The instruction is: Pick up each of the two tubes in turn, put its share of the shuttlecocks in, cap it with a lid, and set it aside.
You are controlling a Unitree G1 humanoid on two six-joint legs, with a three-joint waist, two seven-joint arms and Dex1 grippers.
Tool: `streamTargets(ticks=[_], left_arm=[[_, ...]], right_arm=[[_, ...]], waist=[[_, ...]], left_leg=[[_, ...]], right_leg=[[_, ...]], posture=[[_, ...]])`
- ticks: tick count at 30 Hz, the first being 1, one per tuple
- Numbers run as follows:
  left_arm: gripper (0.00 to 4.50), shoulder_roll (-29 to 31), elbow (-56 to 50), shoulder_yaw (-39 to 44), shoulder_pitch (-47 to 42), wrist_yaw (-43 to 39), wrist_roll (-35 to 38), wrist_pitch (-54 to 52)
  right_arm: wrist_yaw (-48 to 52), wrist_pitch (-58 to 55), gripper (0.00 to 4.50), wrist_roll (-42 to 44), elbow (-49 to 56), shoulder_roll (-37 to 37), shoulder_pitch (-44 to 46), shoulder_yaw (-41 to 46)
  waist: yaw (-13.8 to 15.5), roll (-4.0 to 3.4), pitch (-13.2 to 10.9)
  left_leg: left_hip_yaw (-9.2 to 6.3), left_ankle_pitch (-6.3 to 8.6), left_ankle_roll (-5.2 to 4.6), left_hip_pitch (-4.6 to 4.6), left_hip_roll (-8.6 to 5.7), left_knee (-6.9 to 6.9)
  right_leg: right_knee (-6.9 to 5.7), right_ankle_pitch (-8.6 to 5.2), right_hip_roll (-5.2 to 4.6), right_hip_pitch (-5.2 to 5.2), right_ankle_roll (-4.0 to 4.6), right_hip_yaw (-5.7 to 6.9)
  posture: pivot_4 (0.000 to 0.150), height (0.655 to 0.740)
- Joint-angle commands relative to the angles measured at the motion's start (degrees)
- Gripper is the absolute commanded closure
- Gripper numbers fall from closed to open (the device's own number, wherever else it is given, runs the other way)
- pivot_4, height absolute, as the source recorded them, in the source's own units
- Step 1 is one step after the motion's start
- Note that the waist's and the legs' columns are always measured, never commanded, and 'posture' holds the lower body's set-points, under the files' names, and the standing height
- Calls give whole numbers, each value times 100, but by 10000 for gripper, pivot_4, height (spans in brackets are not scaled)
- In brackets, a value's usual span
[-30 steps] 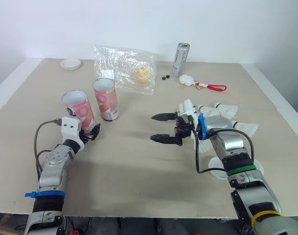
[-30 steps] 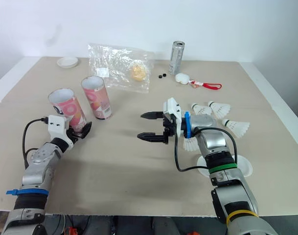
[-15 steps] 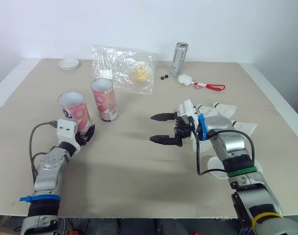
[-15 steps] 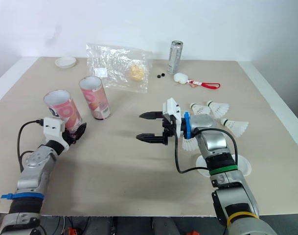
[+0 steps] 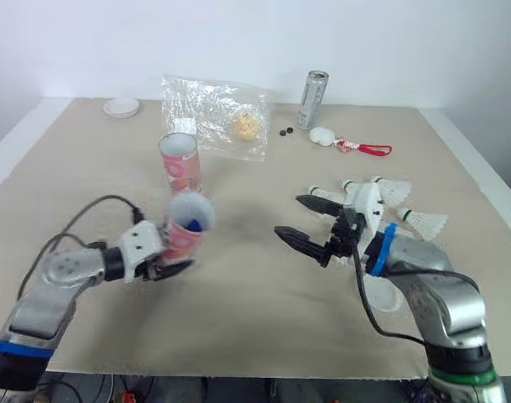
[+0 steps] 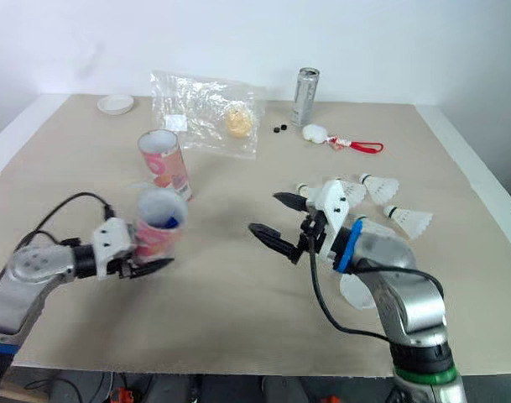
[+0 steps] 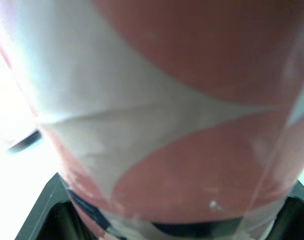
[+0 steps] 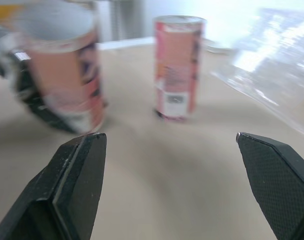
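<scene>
left wrist view: pink-and-white wall of held tube pressed close between the finger bases. head views add: left gripper pinches it, tilted, off the table, mouth toward right gripper, whose jaws are spread, empty. 2nd tube upright behind. bare table between the grippers; shuttlecocks near right edge.

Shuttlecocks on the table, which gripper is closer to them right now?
Right. The right gripper hangs open just beside the shuttlecocks, on their left; the left gripper is well off farther left, shut on a pink tube.
</scene>
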State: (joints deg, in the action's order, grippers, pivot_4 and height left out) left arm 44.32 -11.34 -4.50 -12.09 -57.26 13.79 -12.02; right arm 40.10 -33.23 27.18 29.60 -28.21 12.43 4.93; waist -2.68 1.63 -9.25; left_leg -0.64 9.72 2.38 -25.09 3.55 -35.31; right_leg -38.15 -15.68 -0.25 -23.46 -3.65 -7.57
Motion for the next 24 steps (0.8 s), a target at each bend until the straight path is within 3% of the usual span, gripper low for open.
streamTargets(ticks=[1,11,18,24], left_arm=[[14997,39,-30,-807,-834,-622,-187,-653],[14997,-215,1033,-2088,-2450,-1700,-910,-1095],[14997,-465,1653,-2435,-3195,-2134,-1226,-1142],[14997,-675,1664,-2481,-3387,-2270,-1302,-1272]], right_arm=[[-1257,-524,0,-288,1244,208,-615,220],[-2871,-1776,0,-513,2629,735,-2055,317],[-3355,-1966,0,-560,2606,1227,-2473,343],[-3430,-1842,0,-596,2270,1375,-2293,325]], waist=[[12,1,1],[23,-4,8],[19,-11,13],[16,-13,15]], left_leg=[[-6,0,0,0,0,0],[-28,-1,-7,-2,-12,-10],[-45,-18,-34,-2,-28,-19],[-45,-27,-46,-2,-29,-19]], right_leg=[[-2,-1,6,0,-1,0],[-2,-9,7,17,-6,2],[-3,-5,3,25,-8,1],[-2,6,-1,29,-8,3]], posture=[[1500,7400],[1500,7400],[1500,7400],[1500,7400]])
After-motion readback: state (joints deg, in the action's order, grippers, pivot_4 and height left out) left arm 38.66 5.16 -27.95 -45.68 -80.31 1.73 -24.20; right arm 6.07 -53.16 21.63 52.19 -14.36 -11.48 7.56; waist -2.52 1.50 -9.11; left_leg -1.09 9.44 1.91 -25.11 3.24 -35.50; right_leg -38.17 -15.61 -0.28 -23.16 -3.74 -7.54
